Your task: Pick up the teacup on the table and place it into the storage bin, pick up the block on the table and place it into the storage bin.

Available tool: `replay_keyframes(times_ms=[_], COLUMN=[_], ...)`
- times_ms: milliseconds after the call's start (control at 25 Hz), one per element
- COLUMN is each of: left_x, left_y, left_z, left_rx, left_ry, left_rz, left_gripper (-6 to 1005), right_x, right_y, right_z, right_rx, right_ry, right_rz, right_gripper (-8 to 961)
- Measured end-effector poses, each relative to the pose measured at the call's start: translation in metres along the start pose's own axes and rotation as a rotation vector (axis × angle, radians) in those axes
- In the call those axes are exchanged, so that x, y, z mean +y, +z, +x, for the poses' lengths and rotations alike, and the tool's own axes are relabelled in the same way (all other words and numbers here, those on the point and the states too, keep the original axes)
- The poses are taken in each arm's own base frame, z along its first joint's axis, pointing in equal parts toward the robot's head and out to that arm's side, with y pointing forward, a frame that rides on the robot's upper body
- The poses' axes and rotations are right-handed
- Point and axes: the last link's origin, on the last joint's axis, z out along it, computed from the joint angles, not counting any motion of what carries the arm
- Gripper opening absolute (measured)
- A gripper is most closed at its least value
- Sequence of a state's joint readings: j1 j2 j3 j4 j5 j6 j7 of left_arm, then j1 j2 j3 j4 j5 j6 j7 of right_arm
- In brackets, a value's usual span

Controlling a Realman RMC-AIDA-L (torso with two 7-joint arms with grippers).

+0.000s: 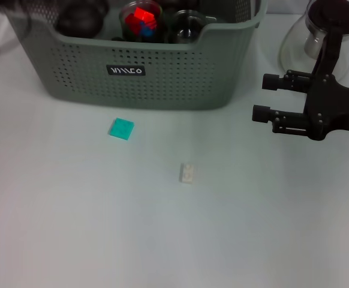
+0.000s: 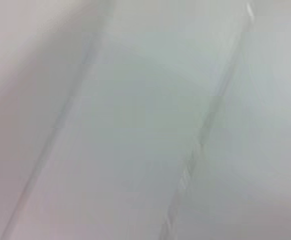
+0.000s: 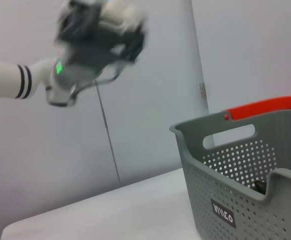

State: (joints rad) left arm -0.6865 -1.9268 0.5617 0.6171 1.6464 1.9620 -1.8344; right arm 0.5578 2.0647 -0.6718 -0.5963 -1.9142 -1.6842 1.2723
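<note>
The grey-green storage bin stands at the back of the table, and its corner also shows in the right wrist view. Inside it stands a glass teacup holding red and blue pieces, with a second glass cup beside it. A teal block lies on the table just in front of the bin. A small white block lies nearer the middle. My right gripper hovers open and empty at the right, fingers pointing toward the bin. My left arm is raised in the air, blurred.
A glass teapot stands at the back right, behind my right arm. Dark round items fill the bin's left side. The left wrist view shows only a pale blurred surface.
</note>
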Motion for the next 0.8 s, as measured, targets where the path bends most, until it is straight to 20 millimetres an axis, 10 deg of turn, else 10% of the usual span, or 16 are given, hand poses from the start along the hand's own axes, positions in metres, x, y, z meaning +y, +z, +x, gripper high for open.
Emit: replay_keyframes(times_ms=[360, 800], left_x=[-0.038, -0.090], left_y=[0.028, 0.089], left_z=[0.081, 0.067], left_rx=[-0.150, -0.617], left_ry=[-0.092, 0.087], left_rz=[0.352, 0.857], left_gripper=[421, 425], right_x=[0.002, 0.003], right_y=[0.000, 0.001], right_z=[0.001, 0.001], right_rx=[0.004, 0.004], right_ry=[-0.001, -0.001], right_rz=[-0.010, -0.013], right_gripper=[761, 761])
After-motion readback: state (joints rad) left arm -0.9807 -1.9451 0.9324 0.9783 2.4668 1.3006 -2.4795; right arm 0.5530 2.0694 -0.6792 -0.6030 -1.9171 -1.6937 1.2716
